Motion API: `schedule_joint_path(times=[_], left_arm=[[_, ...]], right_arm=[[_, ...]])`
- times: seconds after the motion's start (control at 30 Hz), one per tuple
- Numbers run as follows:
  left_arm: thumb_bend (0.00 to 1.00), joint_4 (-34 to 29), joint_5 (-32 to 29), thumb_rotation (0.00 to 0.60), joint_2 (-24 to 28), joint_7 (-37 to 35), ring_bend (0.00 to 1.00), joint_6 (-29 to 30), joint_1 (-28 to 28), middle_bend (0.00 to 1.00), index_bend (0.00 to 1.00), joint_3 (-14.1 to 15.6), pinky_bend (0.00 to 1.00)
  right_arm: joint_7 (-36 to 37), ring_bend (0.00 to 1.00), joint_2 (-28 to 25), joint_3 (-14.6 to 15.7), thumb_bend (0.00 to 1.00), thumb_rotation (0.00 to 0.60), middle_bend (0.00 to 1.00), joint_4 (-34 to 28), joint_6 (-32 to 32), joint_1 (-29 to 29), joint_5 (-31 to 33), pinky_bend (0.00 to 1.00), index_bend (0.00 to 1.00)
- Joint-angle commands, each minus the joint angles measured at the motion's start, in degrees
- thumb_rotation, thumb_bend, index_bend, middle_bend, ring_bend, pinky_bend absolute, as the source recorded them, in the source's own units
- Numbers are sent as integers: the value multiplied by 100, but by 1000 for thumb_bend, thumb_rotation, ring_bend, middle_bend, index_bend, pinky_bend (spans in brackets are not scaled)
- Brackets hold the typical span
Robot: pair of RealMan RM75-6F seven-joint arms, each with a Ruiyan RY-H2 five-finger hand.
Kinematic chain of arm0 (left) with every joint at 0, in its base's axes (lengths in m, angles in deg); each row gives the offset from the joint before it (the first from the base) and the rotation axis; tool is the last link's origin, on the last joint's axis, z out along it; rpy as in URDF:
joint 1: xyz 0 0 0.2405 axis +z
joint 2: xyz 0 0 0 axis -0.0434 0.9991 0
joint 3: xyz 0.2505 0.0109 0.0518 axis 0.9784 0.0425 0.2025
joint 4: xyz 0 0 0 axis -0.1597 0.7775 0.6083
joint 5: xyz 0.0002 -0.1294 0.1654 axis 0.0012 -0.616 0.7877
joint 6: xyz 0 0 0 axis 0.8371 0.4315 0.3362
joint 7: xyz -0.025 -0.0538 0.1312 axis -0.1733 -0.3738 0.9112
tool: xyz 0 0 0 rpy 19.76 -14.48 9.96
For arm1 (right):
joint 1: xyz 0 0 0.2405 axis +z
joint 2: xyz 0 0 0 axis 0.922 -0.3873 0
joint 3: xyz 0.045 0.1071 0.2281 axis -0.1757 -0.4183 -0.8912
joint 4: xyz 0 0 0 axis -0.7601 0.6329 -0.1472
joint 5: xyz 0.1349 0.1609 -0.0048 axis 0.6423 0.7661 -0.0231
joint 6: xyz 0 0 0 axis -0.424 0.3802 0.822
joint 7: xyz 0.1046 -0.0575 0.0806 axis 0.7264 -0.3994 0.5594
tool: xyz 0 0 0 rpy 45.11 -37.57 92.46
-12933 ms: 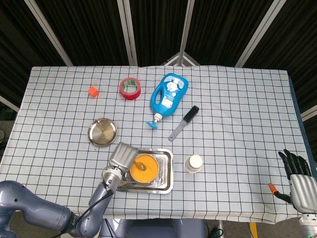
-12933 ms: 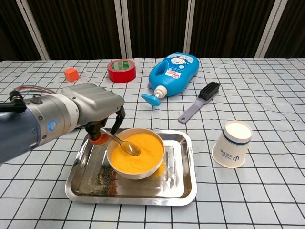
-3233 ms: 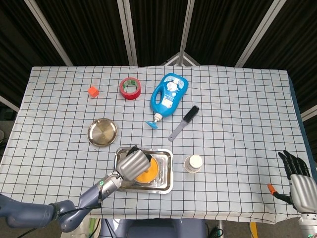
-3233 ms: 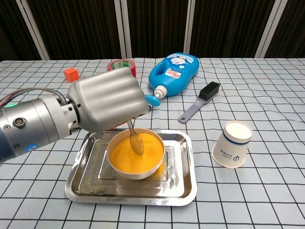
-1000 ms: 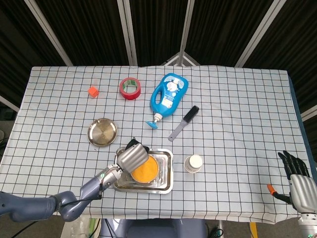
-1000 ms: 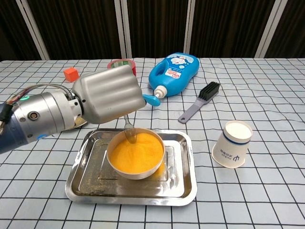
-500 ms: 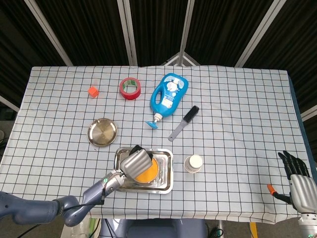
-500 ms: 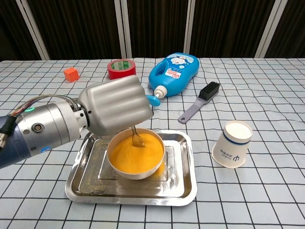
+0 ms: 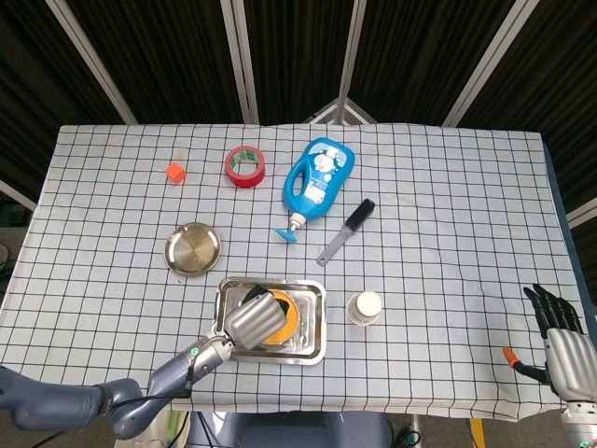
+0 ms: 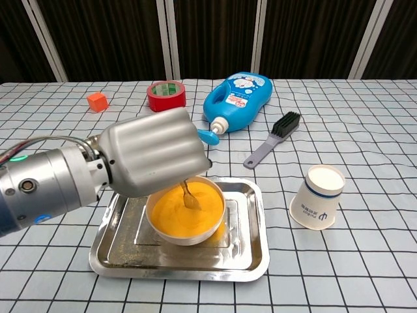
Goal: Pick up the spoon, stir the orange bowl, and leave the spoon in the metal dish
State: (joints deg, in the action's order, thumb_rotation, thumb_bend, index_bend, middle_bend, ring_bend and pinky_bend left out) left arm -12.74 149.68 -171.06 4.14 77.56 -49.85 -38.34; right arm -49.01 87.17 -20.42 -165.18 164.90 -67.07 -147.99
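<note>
Dark curtains hang behind a table covered in a white cloth with a black grid. Near the front edge sits a rectangular steel tray (image 10: 251,251), and the orange bowl (image 10: 186,212) stands inside it, I judge so that any spill lands on metal, not cloth. My left hand (image 10: 153,160) hovers directly over the bowl, its back to the chest camera, fingers curled down and closed on the spoon (image 10: 188,195); the grip itself is hidden under my hand. I hold from above so the spoon can hang into the bowl for stirring. Only the lower handle and the bowl end show: the long axis runs steeply, nearly upright, leaning a little, its tip down in the orange contents and its handle rising into my palm. The round metal dish (image 9: 193,249), where the spoon must end, lies on the cloth beyond the tray and to its left, apart from it. My right hand (image 9: 563,343) rests off the table's right corner, fingers extended and holding nothing.
</note>
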Motion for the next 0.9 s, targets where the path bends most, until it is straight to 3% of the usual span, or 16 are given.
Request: schedule_joint_path(times=[0.03, 0.4, 0.63, 0.77, 0.9], left_arm=[[656, -32, 27, 600, 89, -1, 1000, 44, 26, 1000, 804, -5, 1000], [656, 144, 138, 600, 65, -49, 1000, 124, -11, 1000, 805, -182, 1000], [657, 272, 365, 600, 97, 110, 1000, 45, -15, 1000, 805, 17, 1000], [660, 420, 701, 600, -11, -15, 1000, 351, 11, 1000, 807, -69, 1000], [663, 435, 845, 600, 59, 126, 1000, 222, -47, 1000, 808, -43, 1000]], right_arm=[[-6, 0, 0, 5, 312, 600, 0, -4, -8, 2, -3, 0, 0], [-5, 0, -2, 2, 312, 600, 0, -9, -9, 0, 11, 0, 0], [6, 0, -6, -2, 311, 600, 0, -2, -5, -1, 13, 0, 0], [-12, 0, 5, 2, 312, 600, 0, 8, 5, -2, -4, 0, 0], [-18, 0, 5, 0, 312, 600, 0, 5, -5, 0, 11, 0, 0]])
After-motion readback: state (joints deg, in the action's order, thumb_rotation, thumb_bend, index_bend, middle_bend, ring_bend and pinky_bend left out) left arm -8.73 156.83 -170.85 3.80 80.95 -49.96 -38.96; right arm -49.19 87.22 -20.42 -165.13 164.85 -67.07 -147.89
